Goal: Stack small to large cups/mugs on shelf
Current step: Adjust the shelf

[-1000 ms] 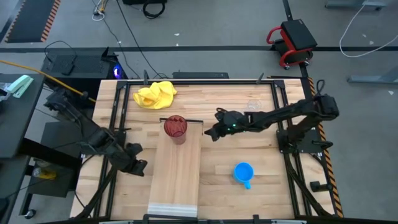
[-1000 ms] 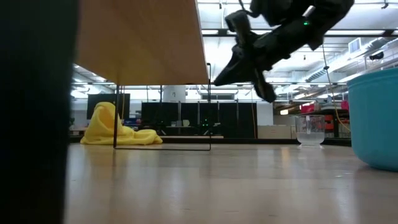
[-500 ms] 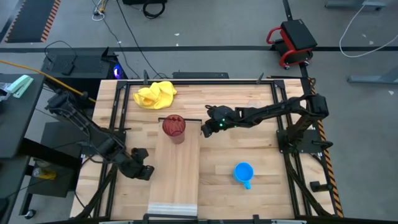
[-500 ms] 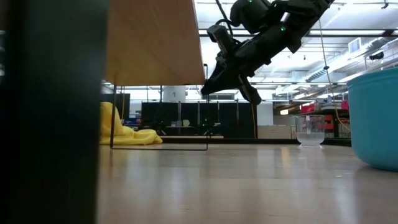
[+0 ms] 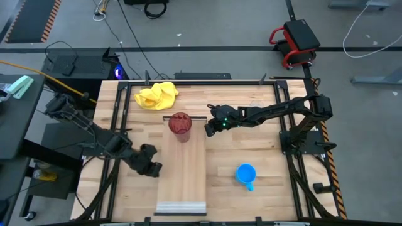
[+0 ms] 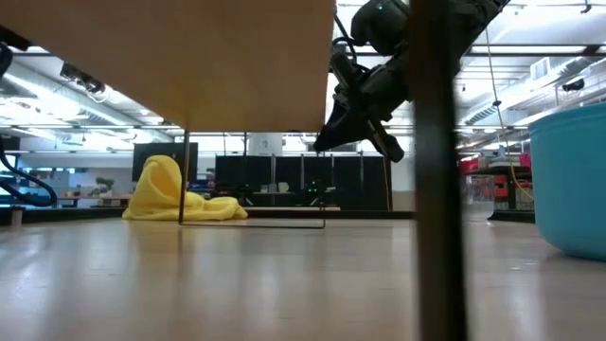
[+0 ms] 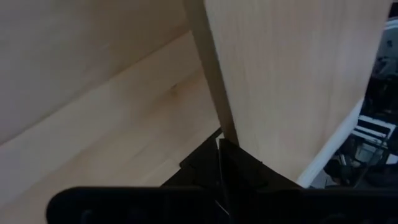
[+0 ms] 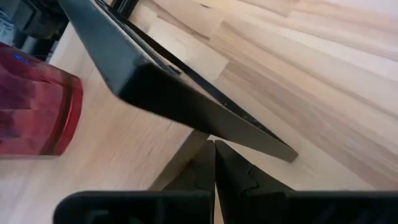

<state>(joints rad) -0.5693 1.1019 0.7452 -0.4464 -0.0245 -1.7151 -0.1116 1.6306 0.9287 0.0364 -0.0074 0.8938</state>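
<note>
The pale shelf board (image 5: 182, 176) lies lengthwise at mid-table, raised on thin black wire legs (image 6: 182, 175). The dark red ribbed tumbler (image 5: 179, 123) stands upright on its far end. The blue mug (image 5: 245, 174) stands on the table right of the shelf, toward the near edge. I cannot make out the clear glass cup. My left gripper (image 5: 155, 169) is shut at the shelf's left edge. My right gripper (image 5: 208, 130) is shut at the shelf's right edge, next to the tumbler. My left gripper pushes with its shut fingertips (image 7: 219, 144) against the shelf's left long edge (image 7: 214, 99), about midway along the board. The fingers slant down from the table's left. My right gripper has its shut fingertips (image 8: 214, 149) at the shelf's right long edge (image 8: 186, 152), near the far end, just under the black bar (image 8: 186, 109). It slants down from the table's right. I cannot tell whether it touches the board.
A yellow cloth (image 5: 157, 95) lies crumpled at the far left of the table. The blue mug's wall fills the low view's right edge (image 6: 573, 180). A dark upright bar (image 6: 437, 170) blocks part of the low view. Bare tabletop lies right of the shelf's near half.
My left gripper has gone toward the table's right edge and met the shelf's left edge. The shelf has slid a little to the right, with the tumbler upright on it. My right gripper has stayed close to the shelf's right edge.
</note>
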